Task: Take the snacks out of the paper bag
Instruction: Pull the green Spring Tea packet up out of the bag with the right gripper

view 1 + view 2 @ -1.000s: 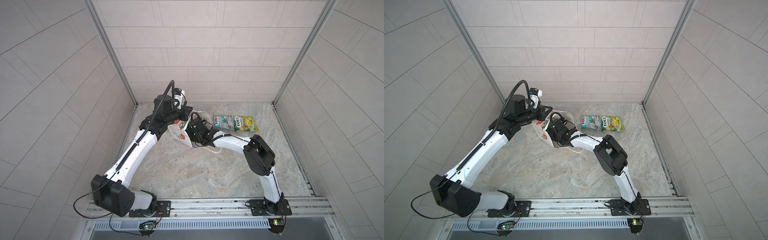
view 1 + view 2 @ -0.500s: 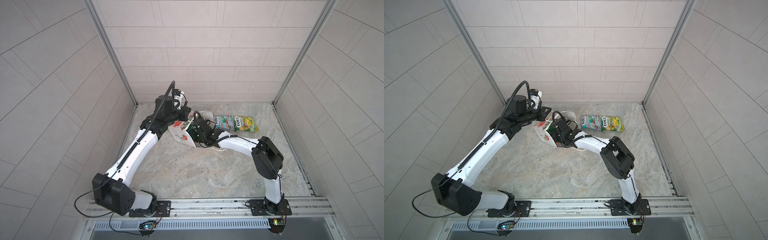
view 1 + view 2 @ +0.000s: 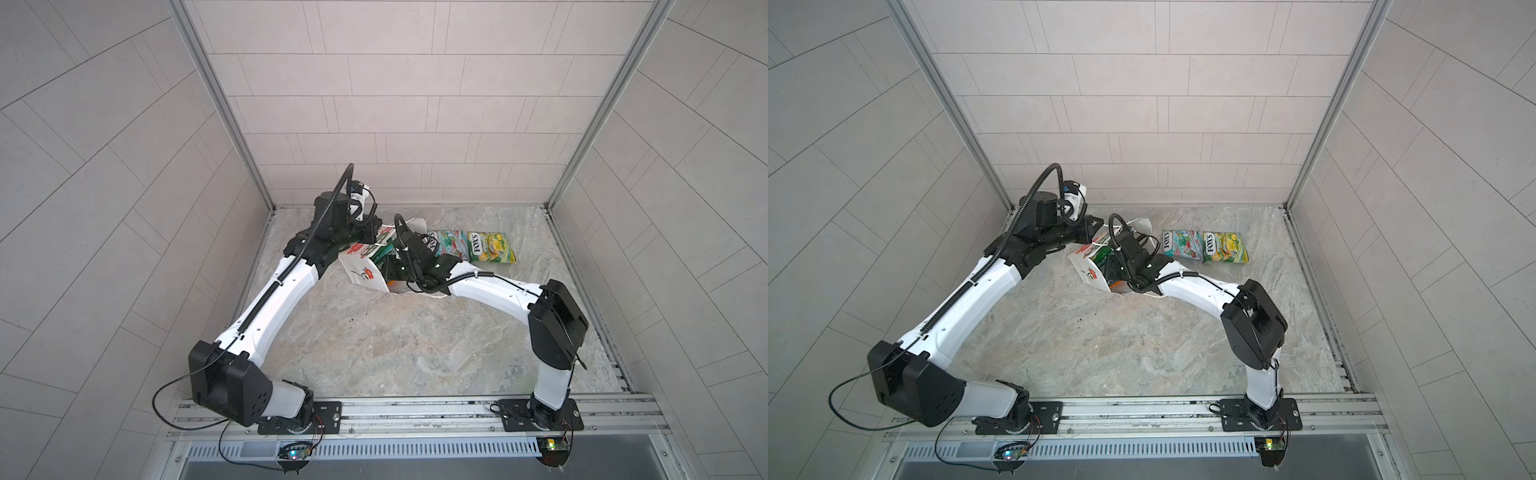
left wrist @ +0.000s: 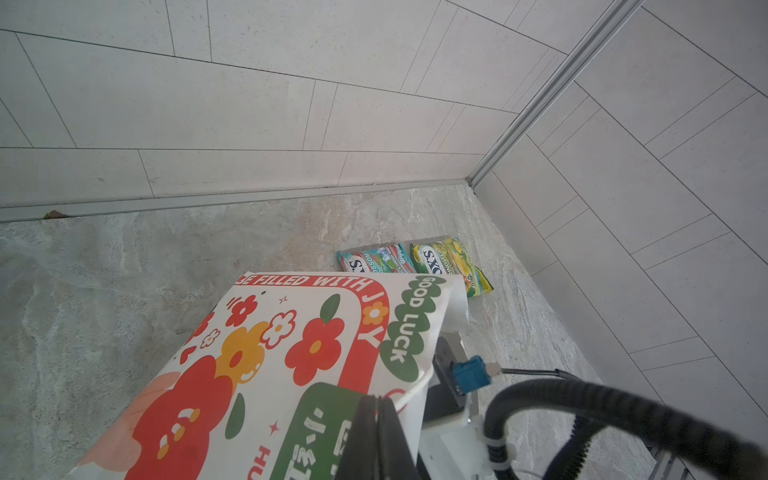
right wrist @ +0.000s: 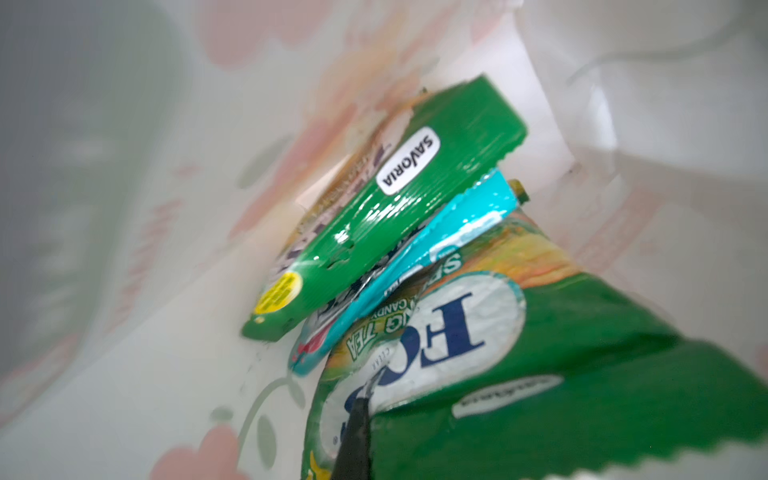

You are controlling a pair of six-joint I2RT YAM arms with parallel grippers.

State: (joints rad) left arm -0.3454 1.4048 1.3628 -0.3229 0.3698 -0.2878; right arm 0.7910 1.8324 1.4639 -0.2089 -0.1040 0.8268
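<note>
On the marbled tabletop [image 3: 395, 340] inside the tiled booth, the right gripper [image 5: 365, 395] is deep in the tilted paper bag [image 3: 365, 272]. Its jaws are closed on a green FOX'S packet [image 5: 540, 353], with a teal packet [image 5: 461, 216] and another green packet [image 5: 415, 187] stacked just behind. The left gripper [image 4: 377, 401], at the bag's 11 o'clock in both top views, stays pinched tight on the bag's rim. Since a second ago the right arm's elbow has swung out toward 3 o'clock, while the teal-red packet [image 3: 451, 245] and green-yellow packet [image 3: 490, 247] lie unmoved, touching each other, at the bag's 3 o'clock.
</note>
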